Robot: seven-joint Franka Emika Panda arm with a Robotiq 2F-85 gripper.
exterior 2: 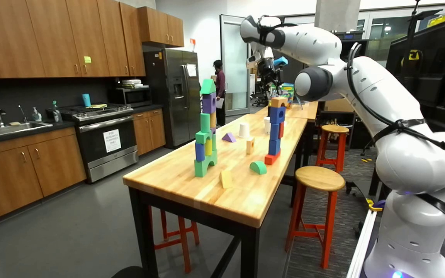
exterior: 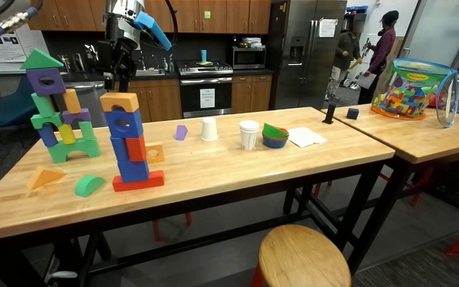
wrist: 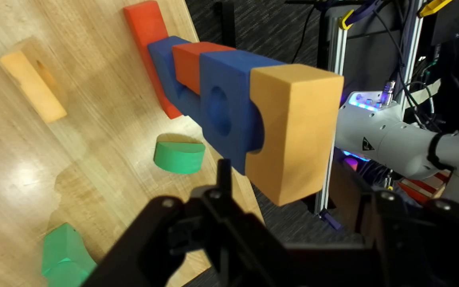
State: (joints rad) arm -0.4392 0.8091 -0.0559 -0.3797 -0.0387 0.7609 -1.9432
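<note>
My gripper [exterior: 117,83] hangs right above a tower of foam blocks, its black fingers apart with nothing gripped. Topping this tower is an orange arch block [exterior: 120,102], over a blue block with a round hole [exterior: 124,123]. Lower down come a red block [exterior: 136,149], blue blocks and a flat red base block [exterior: 138,181]. In the wrist view the orange arch block [wrist: 293,131] appears beyond and between the fingertips of the gripper [wrist: 284,179]; whether they touch it I cannot tell. In an exterior view the gripper [exterior 2: 272,87] sits over the same tower.
A second tower, topped by a green triangle [exterior: 41,59], stands close by. Loose on the table [exterior: 213,171] lie a green half-round [exterior: 89,185], an orange wedge [exterior: 44,178], an orange holed block [exterior: 155,153] and a purple block [exterior: 181,132]. Cups [exterior: 209,129] and bowls [exterior: 275,136] stand farther along.
</note>
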